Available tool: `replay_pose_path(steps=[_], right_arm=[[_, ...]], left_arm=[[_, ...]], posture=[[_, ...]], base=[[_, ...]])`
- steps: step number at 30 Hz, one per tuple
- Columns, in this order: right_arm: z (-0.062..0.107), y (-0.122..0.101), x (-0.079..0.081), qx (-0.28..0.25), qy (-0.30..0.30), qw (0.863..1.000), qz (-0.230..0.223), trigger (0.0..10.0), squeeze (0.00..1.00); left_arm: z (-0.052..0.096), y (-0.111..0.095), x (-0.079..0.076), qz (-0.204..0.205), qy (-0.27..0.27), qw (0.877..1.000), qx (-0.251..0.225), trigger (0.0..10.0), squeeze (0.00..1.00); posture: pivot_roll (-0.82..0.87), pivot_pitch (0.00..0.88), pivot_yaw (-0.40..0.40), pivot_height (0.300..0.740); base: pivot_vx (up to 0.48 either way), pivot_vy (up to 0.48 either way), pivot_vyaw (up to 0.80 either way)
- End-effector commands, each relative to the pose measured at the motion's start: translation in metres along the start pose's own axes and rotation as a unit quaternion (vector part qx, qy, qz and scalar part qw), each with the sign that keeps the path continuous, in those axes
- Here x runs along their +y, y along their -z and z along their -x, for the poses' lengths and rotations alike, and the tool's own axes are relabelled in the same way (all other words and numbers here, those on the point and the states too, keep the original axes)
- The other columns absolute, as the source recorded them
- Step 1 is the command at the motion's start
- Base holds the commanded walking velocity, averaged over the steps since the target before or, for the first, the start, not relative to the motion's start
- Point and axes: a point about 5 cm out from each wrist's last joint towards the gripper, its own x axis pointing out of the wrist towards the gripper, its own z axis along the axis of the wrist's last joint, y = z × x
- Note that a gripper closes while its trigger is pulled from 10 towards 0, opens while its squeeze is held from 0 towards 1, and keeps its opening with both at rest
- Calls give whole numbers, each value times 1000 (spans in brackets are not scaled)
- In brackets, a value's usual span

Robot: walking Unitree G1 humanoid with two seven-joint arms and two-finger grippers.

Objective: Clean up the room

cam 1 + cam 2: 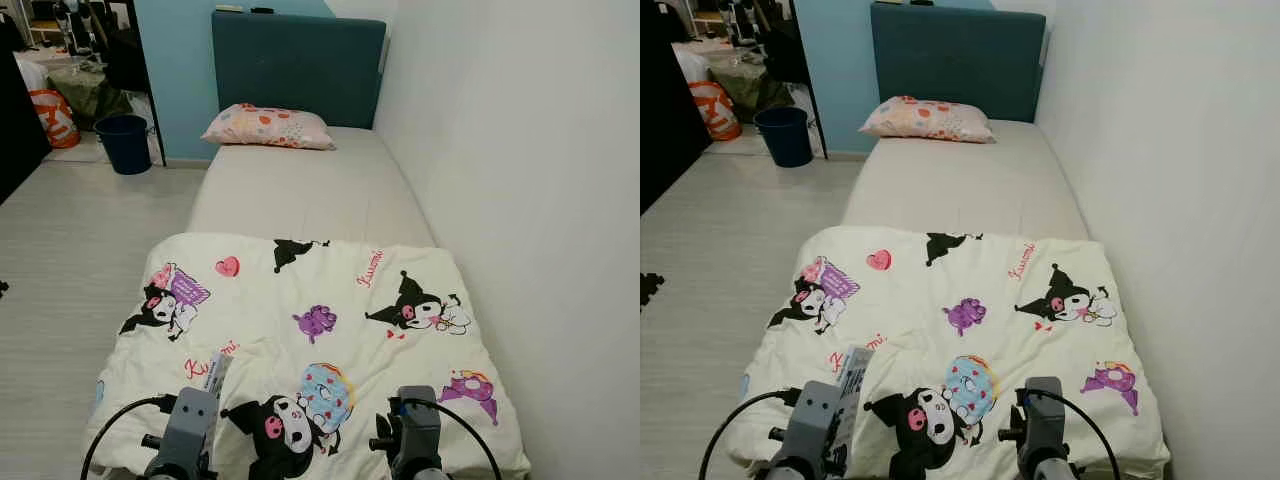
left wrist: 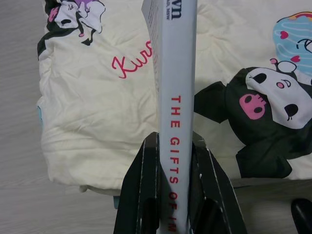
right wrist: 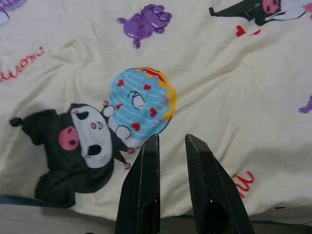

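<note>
A cream blanket [image 1: 330, 290] printed with cartoon figures covers the near half of a bed. My left gripper [image 2: 175, 141] hangs over the blanket's near left corner, shut on a thin grey book [image 2: 176, 73]. The book stands on edge and has red lettering down its spine. It also pokes up above my left arm [image 1: 187, 425] as the book [image 1: 212, 372]. My right gripper [image 3: 171, 144] hovers over the blanket's near edge by a blue doughnut print [image 3: 141, 100]. Its fingers [image 3: 144, 185] stand a narrow gap apart with nothing between them. My right arm [image 1: 415, 432] shows at the bottom.
The bare mattress [image 1: 300, 190] runs back to a patterned pillow [image 1: 268, 127] and a teal headboard [image 1: 298, 65]. A white wall [image 1: 520, 200] flanks the bed's right side. Pale floor [image 1: 80, 240] lies left, with a blue bucket [image 1: 124, 143] and an orange bag [image 1: 55, 118] at the back.
</note>
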Motion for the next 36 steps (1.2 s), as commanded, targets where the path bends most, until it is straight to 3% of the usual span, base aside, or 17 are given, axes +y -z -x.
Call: replay_pose_path(steps=[1, 13, 25, 36], right_arm=[[3, 3, -2, 1, 3, 1000, -15, 10000, 0], [1, 2, 2, 1, -15, 999, -30, 10000, 0], [1, 3, 3, 3, -9, 1000, 3, 10000, 0], [3, 0, 4, -14, -29, 999, -15, 10000, 0]], left_arm=[[-1, -1, 0, -2, 3, 1000, -4, 10000, 0], [-1, -3, -2, -4, 10, 1000, -7, 10000, 0], [0, -2, -2, -6, 9, 1000, -6, 10000, 0], [-1, -2, -2, -5, 9, 1000, -5, 10000, 0]], posture=[[40, 118, -44, 728], [47, 116, -45, 728], [43, 119, -45, 728], [42, 117, -43, 728]], base=[[0, 0, 0], [0, 0, 0], [0, 0, 0], [0, 0, 0]])
